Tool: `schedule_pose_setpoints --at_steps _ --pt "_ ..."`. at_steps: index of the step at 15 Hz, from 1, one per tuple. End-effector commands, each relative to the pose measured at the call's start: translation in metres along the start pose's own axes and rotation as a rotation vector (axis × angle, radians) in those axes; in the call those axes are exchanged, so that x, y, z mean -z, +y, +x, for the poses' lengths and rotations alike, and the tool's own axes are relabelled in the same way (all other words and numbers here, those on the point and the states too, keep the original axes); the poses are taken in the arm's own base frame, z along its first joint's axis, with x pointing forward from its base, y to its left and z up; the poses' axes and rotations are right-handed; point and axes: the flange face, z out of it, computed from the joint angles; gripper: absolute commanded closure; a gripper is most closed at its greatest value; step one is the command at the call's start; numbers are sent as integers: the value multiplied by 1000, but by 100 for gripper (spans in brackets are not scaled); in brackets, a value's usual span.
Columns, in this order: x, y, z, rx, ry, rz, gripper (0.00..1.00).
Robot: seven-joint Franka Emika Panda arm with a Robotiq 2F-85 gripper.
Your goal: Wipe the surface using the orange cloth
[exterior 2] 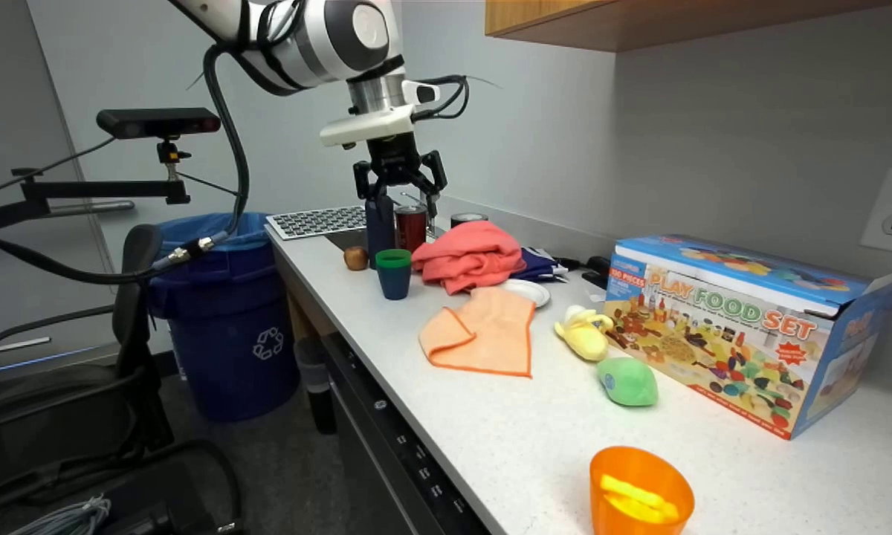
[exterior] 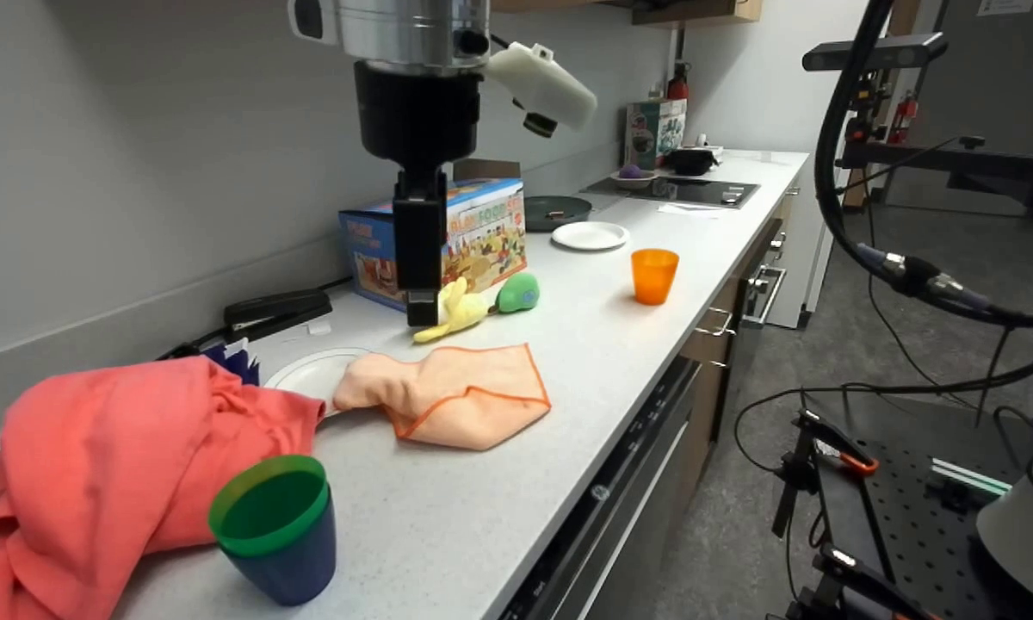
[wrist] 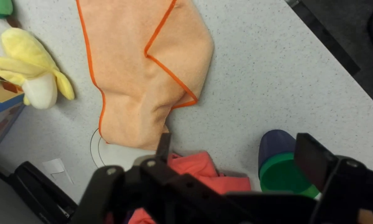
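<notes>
So the gripper is up in the air over the counter, fingers spread wide and holding nothing. The orange cloth is below it on the counter. In the wrist view it's on the far side of the fingertips and off to the left, with its near end right by the left-side finger. One edge is folded over, and that near end covers part of a plate

Counting up: one orange cloth, one big bunched red cloth, two white plates (the half-covered one plus a far plate), one orange cup with yellow sticks in it, and one cup stack, green in blue, can't tell how many cups. Also one banana toy, one green toy, one box, one stapler, one pan

As for what's in the way, in an exterior view the red cloth crowds the orange one's left end, can't tell if they touch. The stack is nearer, both toys sit just past it on the far side, box behind them. The orange cup is farther off to the right, well apart
</notes>
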Motion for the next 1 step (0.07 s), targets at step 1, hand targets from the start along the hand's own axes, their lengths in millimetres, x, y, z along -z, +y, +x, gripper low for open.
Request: schedule_pose_setpoints --at_steps 1 --pt "-2 0 1 0 -5 2 0"
